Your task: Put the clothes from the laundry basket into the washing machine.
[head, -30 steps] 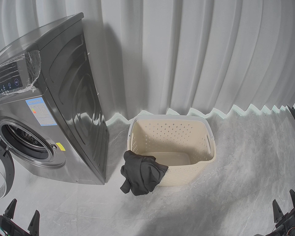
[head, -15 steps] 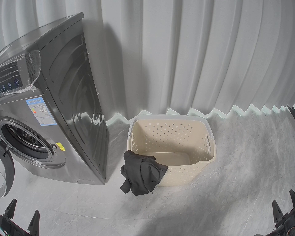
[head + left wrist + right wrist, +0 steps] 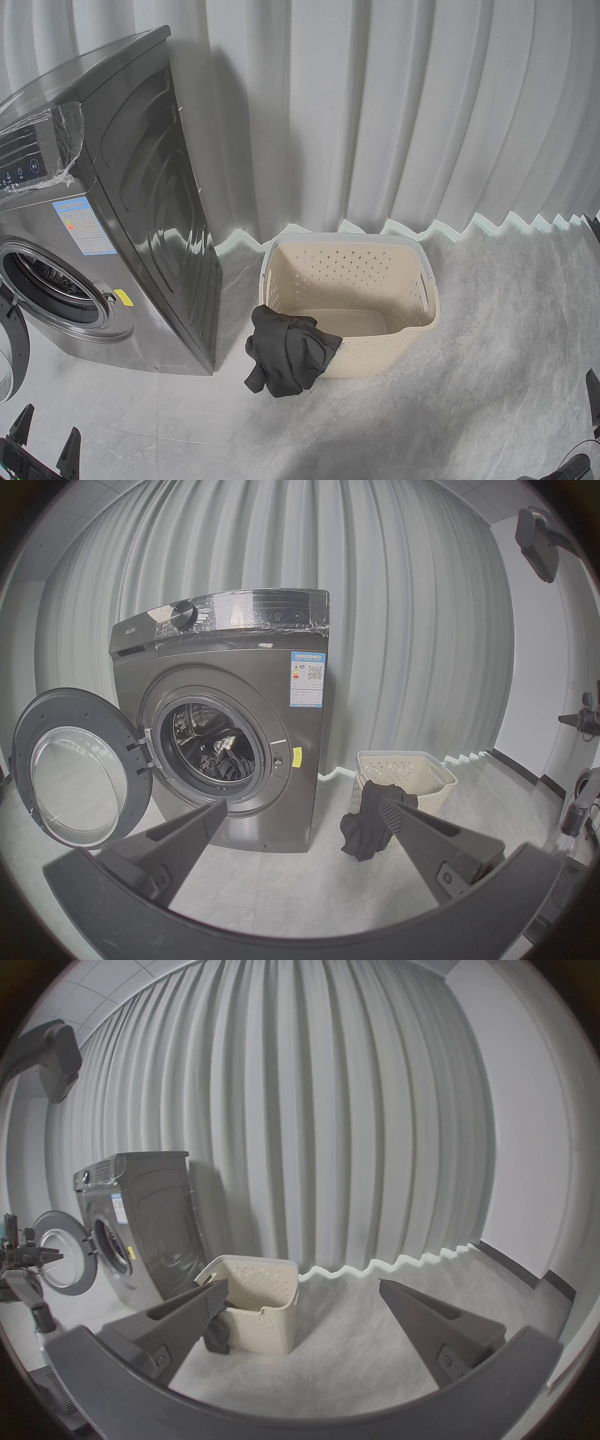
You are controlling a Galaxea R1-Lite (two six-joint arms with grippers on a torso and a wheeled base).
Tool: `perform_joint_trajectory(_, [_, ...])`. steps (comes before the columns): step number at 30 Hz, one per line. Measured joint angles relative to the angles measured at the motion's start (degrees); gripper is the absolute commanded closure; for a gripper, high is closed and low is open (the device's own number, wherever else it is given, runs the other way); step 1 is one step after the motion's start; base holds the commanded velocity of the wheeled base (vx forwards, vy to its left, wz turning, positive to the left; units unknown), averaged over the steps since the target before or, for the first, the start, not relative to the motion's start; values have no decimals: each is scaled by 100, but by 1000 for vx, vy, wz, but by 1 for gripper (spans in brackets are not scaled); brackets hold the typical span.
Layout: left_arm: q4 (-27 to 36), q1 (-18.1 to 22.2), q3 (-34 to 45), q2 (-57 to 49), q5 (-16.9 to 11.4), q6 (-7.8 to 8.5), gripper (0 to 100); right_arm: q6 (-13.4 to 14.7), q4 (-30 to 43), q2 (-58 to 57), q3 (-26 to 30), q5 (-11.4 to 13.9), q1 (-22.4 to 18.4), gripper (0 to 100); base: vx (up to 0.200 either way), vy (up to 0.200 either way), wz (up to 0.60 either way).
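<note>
A dark grey garment (image 3: 289, 357) hangs over the near left corner of the cream laundry basket (image 3: 400, 347), trailing down to the floor. No other clothes show in the basket. The grey washing machine (image 3: 144, 206) stands to its left with its round door (image 3: 75, 767) swung open. Dark clothes (image 3: 228, 764) lie in the drum. My left gripper (image 3: 45, 437) is open and empty, low in front of the machine. My right gripper (image 3: 303, 1288) is also open and empty, well back from the basket (image 3: 262, 1300); one of its fingertips (image 3: 594, 390) shows at the right edge.
White curtains (image 3: 387, 112) hang behind the basket and machine. The grey marble-look floor (image 3: 487, 350) is bare around and to the right of the basket. The open door (image 3: 12, 356) juts out at the machine's front left.
The right gripper has slid toward the right edge of the head view, leaving one fingertip visible. The left gripper, garment and basket have not moved.
</note>
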Motion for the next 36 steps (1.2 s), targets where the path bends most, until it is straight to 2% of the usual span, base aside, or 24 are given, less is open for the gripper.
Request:
perform_joint_trajectory(5, [0,0,0,0,-2,2,0,-262,-180,1218,-321,471,49,0,0,0,0])
perform_joint_trajectory(9, [0,-5,0,0,-2,2,0,-313,-539,2263,-450,649,272,0,0,0,0])
perform_joint_trajectory(12, [-2,-5,0,0,-2,2,0,-185,-930,3098,-522,631,607,0,0,0,0])
perform_joint_trajectory(15, [-2,0,0,0,-2,2,0,85,-1380,3949,-581,451,1101,0,0,0,0])
perform_joint_trajectory(21, [-2,0,0,0,-2,-2,0,1033,-2427,5747,-720,-156,2370,0,0,0,0])
perform_joint_trajectory(25, [-2,0,0,0,-2,-2,0,1517,-3066,6791,-861,-500,2956,0,0,0,0])
perform_joint_trajectory(30, [0,-2,0,0,-2,-4,0,1943,-3555,7952,-1164,-944,3472,0,0,0,0])
perform_joint_trajectory(36, [0,0,0,0,-2,-4,0,2483,-3725,8889,-1652,-1436,3805,0,0,0,0])
